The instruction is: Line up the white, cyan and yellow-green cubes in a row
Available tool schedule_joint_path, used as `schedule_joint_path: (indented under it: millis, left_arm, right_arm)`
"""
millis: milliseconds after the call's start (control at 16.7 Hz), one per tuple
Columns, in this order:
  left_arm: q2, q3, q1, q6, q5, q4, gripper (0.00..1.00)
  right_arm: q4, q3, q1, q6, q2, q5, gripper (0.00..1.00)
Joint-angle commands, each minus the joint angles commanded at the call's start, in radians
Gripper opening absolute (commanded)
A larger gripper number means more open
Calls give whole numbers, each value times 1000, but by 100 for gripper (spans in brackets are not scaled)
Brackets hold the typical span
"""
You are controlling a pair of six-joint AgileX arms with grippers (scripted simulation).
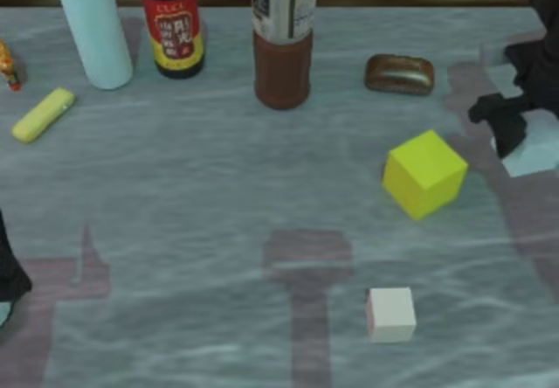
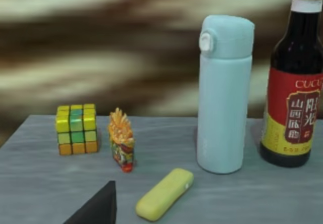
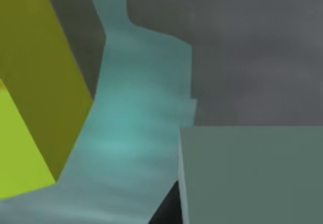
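Right gripper [image 1: 511, 135] at table's [image 1: 218, 196] right edge, over cyan cube [image 1: 534, 154]; finger state cannot tell. Yellow-green cube [image 1: 424, 174] nearby; white cube [image 1: 390, 315] apart. Left arm parked at left edge.

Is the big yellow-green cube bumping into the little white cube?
Apart. The top view shows bare table between the yellow-green cube and the white cube, which sits nearer the front edge.

Matte black arms, angular end effector [image 1: 505, 119]
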Motion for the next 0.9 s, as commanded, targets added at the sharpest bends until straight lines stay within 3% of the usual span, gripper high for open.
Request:
schedule_joint_path:
  millis: [240,660,900]
  left_arm:
    - [0,0,0,0,0,0,100]
    - [0,0,0,0,0,0,100]
    - [0,0,0,0,0,0,100]
  right_arm:
    - [-5,-29,155,189,-25,4,0]
    - [-6,-144,546,754,-120,9,0]
    - [7,-202,714,955,-183,14,0]
